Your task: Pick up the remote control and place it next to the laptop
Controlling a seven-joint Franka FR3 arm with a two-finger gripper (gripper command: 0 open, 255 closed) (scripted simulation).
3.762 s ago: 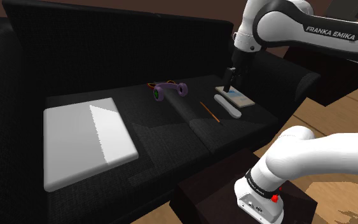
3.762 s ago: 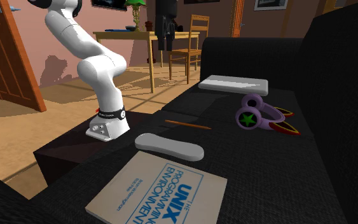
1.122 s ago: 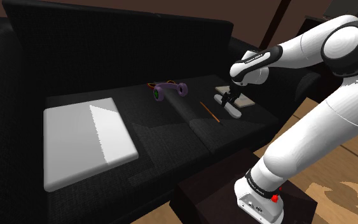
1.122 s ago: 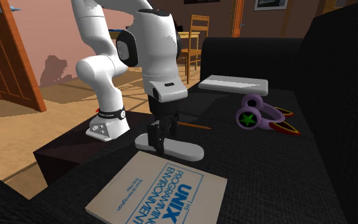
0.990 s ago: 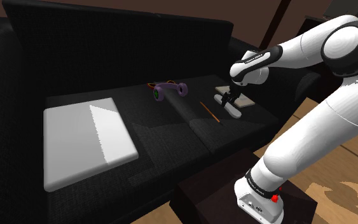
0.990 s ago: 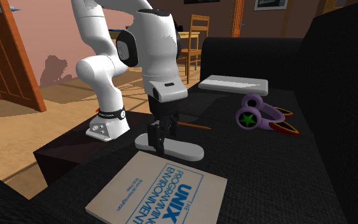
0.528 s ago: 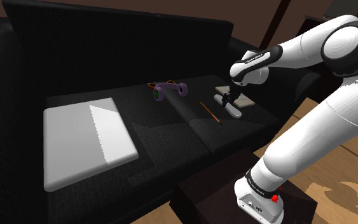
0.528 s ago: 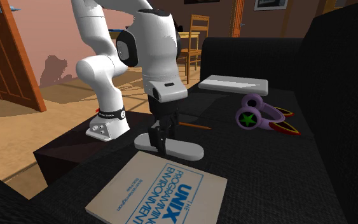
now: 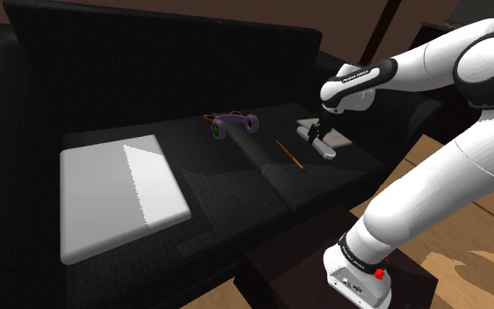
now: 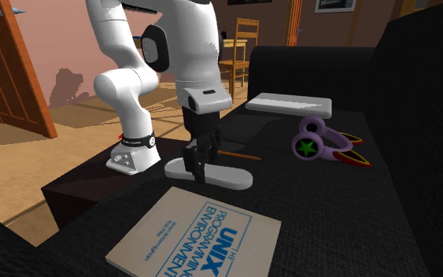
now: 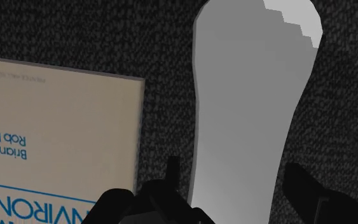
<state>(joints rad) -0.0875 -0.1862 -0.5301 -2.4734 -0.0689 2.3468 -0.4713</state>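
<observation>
Gripper (image 10: 198, 168): clamped across the grey remote control (image 10: 229, 178), one finger on each long side.
Remote control: at the end of the black sofa (image 9: 236, 189) seat, just beside the book (image 10: 196, 236).
Laptop (image 9: 118, 193): closed, grey, on the other seat cushion, well apart from the remote control.

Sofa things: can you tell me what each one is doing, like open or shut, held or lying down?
remote control: clasped near its middle between the fingers.
gripper: shut on the remote control.
laptop: closed, lying flat on the sofa.
book: closed, lying flat, cover up.
purple headphones: resting on the sofa, not held.
pencil: lying flat, not held.
</observation>
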